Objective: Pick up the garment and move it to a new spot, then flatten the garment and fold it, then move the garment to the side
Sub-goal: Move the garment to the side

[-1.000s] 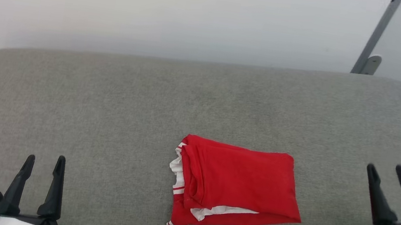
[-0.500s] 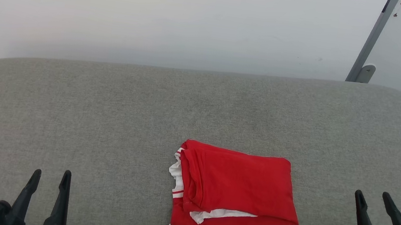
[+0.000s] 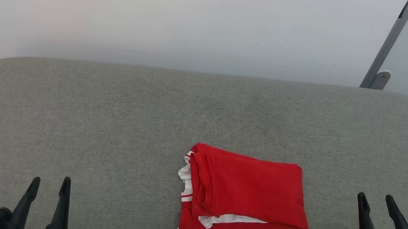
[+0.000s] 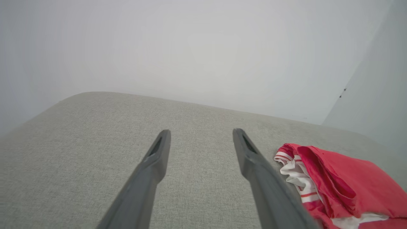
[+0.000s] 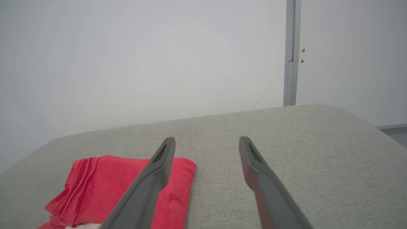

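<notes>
Lying folded in a compact rectangle, the garment [image 3: 244,194] sits on a grey fabric-covered surface [image 3: 108,117] between the left gripper [image 3: 52,179] and the right gripper [image 3: 375,195]. Both claws stand wide open and empty, clear of the cloth.

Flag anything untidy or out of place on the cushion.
Only minor: the folded garment lies slightly askew on the grey cushion, with white sleeve fabric poking out along its left and near edges. Nothing spilled or damaged.
</notes>
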{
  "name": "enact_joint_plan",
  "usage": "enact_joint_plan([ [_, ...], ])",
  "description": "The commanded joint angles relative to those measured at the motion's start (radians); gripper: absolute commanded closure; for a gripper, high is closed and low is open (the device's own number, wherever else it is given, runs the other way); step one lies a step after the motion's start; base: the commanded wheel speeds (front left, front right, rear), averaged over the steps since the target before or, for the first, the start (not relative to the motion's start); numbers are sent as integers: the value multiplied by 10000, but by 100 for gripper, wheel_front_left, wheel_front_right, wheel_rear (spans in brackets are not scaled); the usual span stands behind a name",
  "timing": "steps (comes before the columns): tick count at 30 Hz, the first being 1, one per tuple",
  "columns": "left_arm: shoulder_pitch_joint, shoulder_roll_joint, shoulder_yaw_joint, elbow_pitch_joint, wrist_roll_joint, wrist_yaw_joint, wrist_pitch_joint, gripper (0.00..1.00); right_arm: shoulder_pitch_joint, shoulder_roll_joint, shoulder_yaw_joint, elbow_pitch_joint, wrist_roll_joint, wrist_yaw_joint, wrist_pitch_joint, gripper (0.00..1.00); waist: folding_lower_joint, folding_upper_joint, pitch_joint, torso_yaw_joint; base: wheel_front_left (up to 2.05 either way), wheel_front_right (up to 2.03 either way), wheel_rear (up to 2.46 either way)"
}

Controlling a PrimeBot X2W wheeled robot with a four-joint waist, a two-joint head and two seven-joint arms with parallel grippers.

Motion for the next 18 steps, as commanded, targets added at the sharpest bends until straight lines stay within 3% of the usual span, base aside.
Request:
enact_joint_plan([
  [1,14,-20,64,21,52,-34,-44,0,110,75,-57,-63,-42,1,-53,0,0,-1,0,36,0,0,0],
  [18,-31,-211,84,-147,188,-34,-44,0,107,341,-42,28,-182,1,-55,0,0,-1,37,243,0,0,0],
])
